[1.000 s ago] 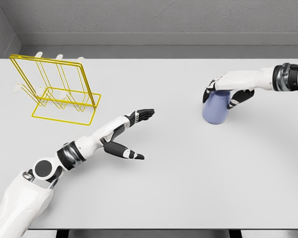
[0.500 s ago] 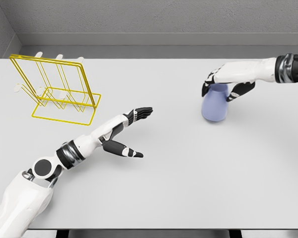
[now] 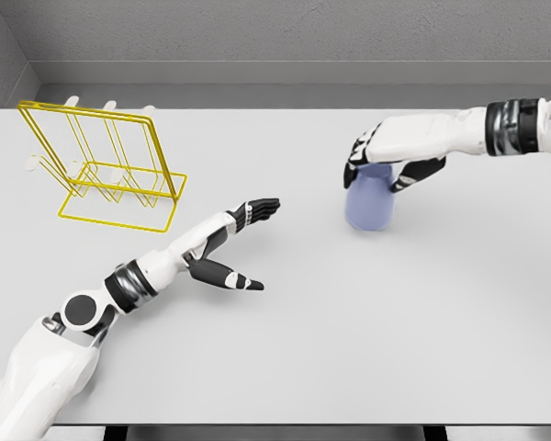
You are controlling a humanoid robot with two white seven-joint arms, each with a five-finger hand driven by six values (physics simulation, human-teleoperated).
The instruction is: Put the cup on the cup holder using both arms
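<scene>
Right hand (image 3: pixel 386 156), clamped on the cup (image 3: pixel 370 202), has carried it leftward toward the spread, waiting left hand (image 3: pixel 239 246); handover looks next.

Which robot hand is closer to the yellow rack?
The left hand. It is open over the table, to the right of the yellow rack and nearer the camera. The right hand is far off on the right side, gripping the top of the blue cup.
</scene>
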